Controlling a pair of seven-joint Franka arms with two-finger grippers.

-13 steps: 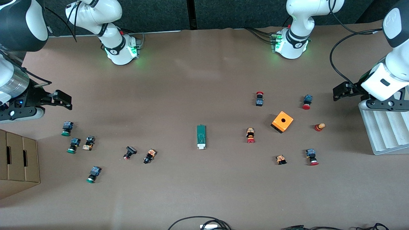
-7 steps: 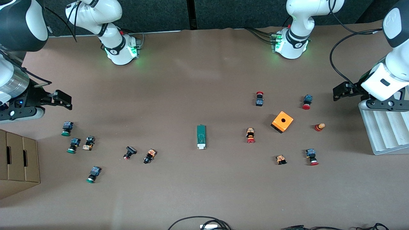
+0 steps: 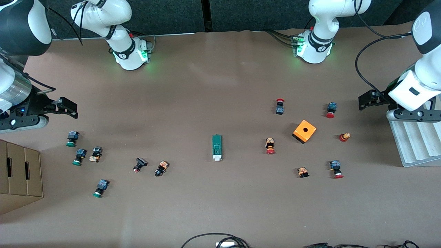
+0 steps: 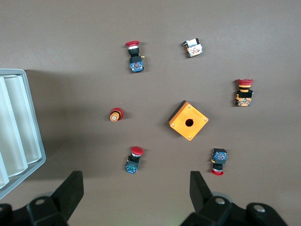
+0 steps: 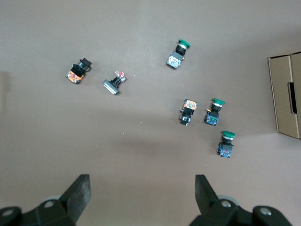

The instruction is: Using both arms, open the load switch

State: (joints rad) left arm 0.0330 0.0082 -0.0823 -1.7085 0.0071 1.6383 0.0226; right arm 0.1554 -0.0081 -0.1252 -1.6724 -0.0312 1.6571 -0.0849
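The load switch (image 3: 216, 147), a narrow dark-green block with a white piece at its end nearer the front camera, lies flat mid-table; neither wrist view shows it. My left gripper (image 3: 365, 100) hangs open and empty over the left arm's end of the table, by the white tray. In the left wrist view its fingers (image 4: 71, 187) stand wide over bare table, left gripper (image 4: 135, 188). My right gripper (image 3: 67, 107) hangs open and empty over the right arm's end, above the green-capped buttons. Its fingers (image 5: 81, 189) are spread wide too, right gripper (image 5: 142, 190). Both are well away from the switch.
An orange cube with a hole (image 3: 304, 131) and several red-capped push-buttons (image 3: 270, 146) lie toward the left arm's end. Green-capped buttons (image 3: 72, 138) lie toward the right arm's end. A white ribbed tray (image 3: 413, 141), a cardboard box (image 3: 19, 174) and cables (image 3: 215, 241) line the edges.
The left arm's wrist has shifted very slightly over the tray's end. The right arm and the load switch have not moved.
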